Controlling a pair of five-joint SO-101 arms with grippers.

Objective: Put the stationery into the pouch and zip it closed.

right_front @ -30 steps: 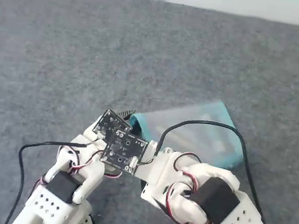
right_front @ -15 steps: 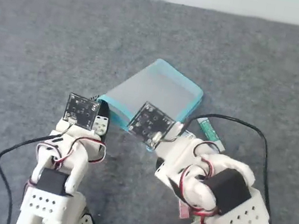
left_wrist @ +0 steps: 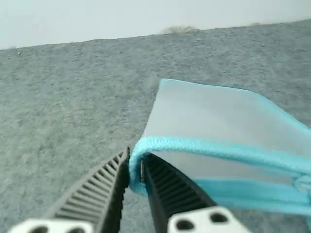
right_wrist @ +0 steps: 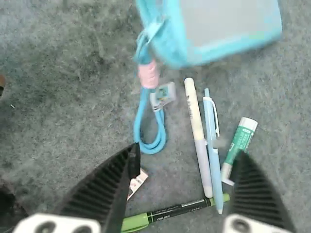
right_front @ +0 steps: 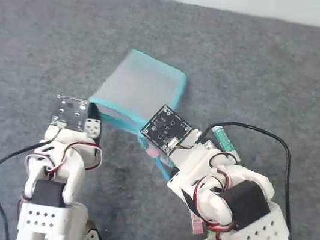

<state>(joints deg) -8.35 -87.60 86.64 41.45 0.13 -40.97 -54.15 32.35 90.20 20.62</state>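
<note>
Grey felt-like matting (right_front: 266,64) covers the table. The left gripper (left_wrist: 135,158) pinches the blue-trimmed pouch (right_front: 138,86) by its zip-edge corner, seemingly to anchor it at the middle of the high view. The right gripper (right_wrist: 187,155) hangs spread wide over a cream pen (right_wrist: 197,131), blue pen (right_wrist: 211,141), glue stick (right_wrist: 238,143) and green marker (right_wrist: 165,213), none yet inside, probably ready for a pick.

Left claw (left_wrist: 135,158) on pouch (left_wrist: 214,121) corner; pouch behind both arms; pens (right_wrist: 194,131) beside pouch, beneath right claw (right_wrist: 187,155).
</note>
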